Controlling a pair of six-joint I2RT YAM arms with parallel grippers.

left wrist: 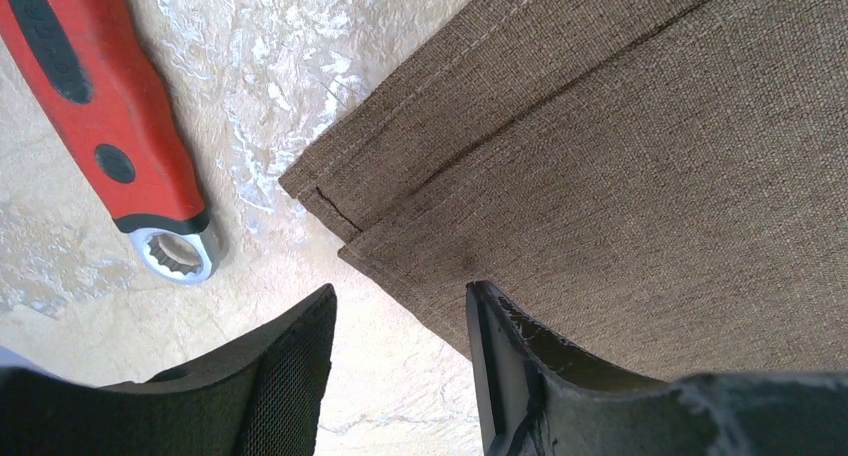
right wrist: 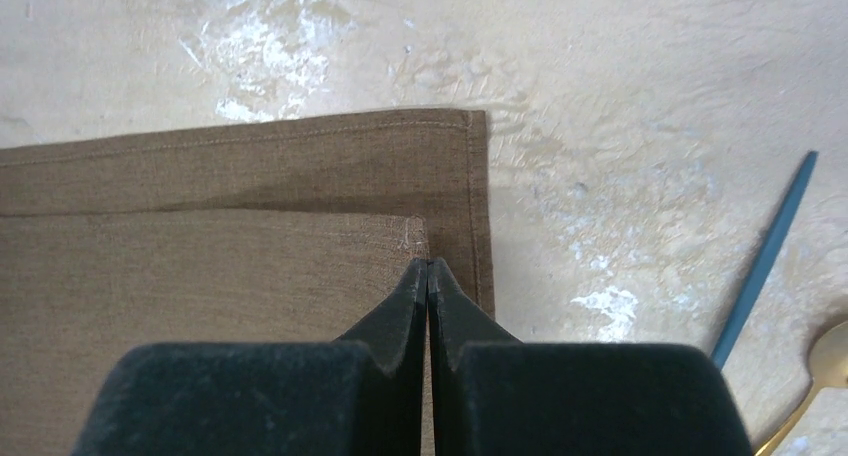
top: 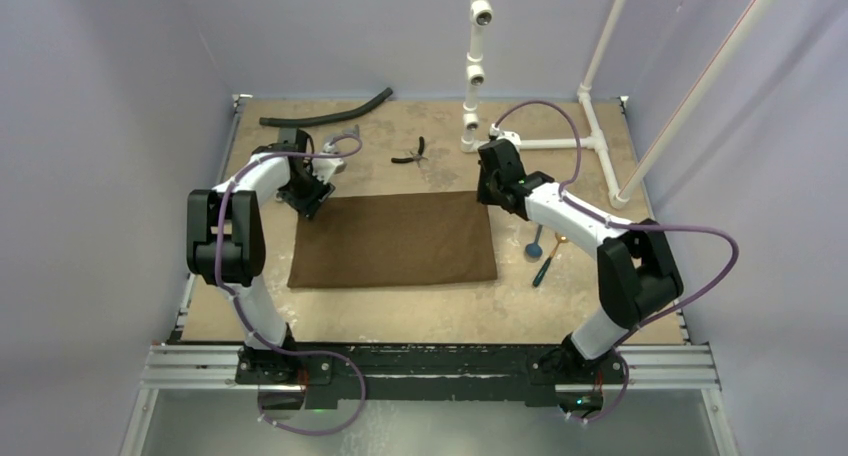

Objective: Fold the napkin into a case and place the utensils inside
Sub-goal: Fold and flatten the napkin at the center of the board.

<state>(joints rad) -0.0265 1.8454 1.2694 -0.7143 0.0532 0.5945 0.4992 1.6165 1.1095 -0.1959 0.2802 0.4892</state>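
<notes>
The dark-brown napkin (top: pixel 395 239) lies flat on the table, folded so that an upper layer stops short of the far edge (left wrist: pixel 650 156) (right wrist: pixel 200 226). My left gripper (top: pixel 310 198) hovers at its far-left corner, open (left wrist: pixel 400 291), with one finger over the cloth, one over bare table and nothing between them. My right gripper (top: pixel 490 198) is at the far-right corner, shut (right wrist: pixel 428 263), its tips at the upper layer's corner; no cloth shows between them. The utensils lie right of the napkin: a blue-bowled spoon (top: pixel 536 244) and a gold spoon with a teal handle.
A red-handled wrench (left wrist: pixel 100 106) lies just beyond the napkin's far-left corner. Small black pliers (top: pixel 412 154) and a black hose (top: pixel 325 116) sit farther back. White pipes (top: pixel 475 66) stand at the back right.
</notes>
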